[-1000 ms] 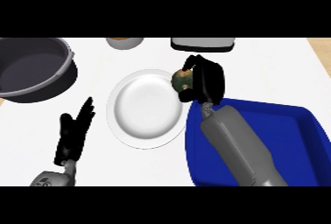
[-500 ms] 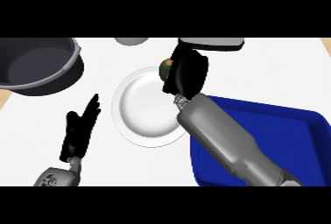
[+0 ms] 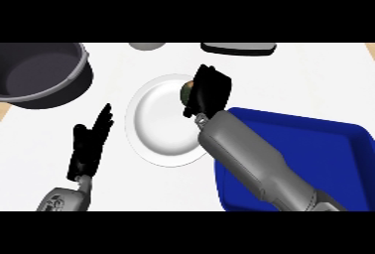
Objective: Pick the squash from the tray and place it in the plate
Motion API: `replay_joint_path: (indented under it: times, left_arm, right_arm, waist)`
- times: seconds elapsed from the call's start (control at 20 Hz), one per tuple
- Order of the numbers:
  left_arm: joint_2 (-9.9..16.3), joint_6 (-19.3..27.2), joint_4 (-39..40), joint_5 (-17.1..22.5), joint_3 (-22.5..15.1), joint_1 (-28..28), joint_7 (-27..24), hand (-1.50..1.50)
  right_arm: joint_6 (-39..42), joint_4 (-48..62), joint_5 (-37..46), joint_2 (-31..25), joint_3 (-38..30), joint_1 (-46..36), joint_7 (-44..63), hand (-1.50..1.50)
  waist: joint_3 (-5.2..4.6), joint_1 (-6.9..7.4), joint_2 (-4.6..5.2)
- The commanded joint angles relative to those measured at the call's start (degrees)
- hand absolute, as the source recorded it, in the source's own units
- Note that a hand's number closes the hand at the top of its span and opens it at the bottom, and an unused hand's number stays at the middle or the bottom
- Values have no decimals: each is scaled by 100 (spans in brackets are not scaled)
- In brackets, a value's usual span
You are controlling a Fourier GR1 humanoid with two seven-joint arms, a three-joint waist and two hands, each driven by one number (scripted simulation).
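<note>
My right hand [image 3: 209, 92] hovers over the right edge of the white plate [image 3: 157, 119], its fingers curled round the squash [image 3: 187, 89]. Only a small olive and tan patch of the squash shows at the hand's left side. The grey right forearm runs down to the lower right across the blue tray [image 3: 322, 144], which lies right of the plate. My left hand [image 3: 92, 141] rests open at the lower left, fingers pointing up, a little left of the plate.
A dark grey pot [image 3: 44, 72] stands at the upper left. A small grey round object [image 3: 147, 45] and a black and grey item [image 3: 238, 48] sit along the far edge. Bare white counter lies between the pot and the plate.
My right hand has carried the squash leftward from beside the plate to above its right part. The view has shifted slightly. The left hand has stayed in its place.
</note>
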Motion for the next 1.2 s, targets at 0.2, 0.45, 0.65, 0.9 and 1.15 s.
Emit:
replay_joint_path:
  times: [0.2, 0.45, 0.65, 0.9, 1.15]
  left_arm:
    - [-99, 25, -47, -78, -67, 2, 18, 0]
    - [56, -147, 12, -2, 164, 367, -442, 0]
    - [7, 28, -93, -110, 131, 260, -20, 0]
    - [21, 6, -28, -8, 272, 146, -33, 0]
    - [-66, 106, -205, -75, 243, 395, -14, 0]
  right_arm:
    - [-47, 380, -1761, 63, 167, 260, 476, -150]
    - [-682, 524, -2534, 64, 782, 117, -361, -150]
    - [-1669, 86, -2318, 64, 476, 285, -1322, -150]
    - [-3264, -843, -2277, 65, 47, 430, -1577, -150]
    - [-3753, -1519, -2638, 65, 171, 1308, -2183, -150]
  waist:
    - [8, -31, 10]
    - [6, -136, -10]
    - [12, -255, -26]
    - [16, -333, -47]
    - [11, -375, -58]
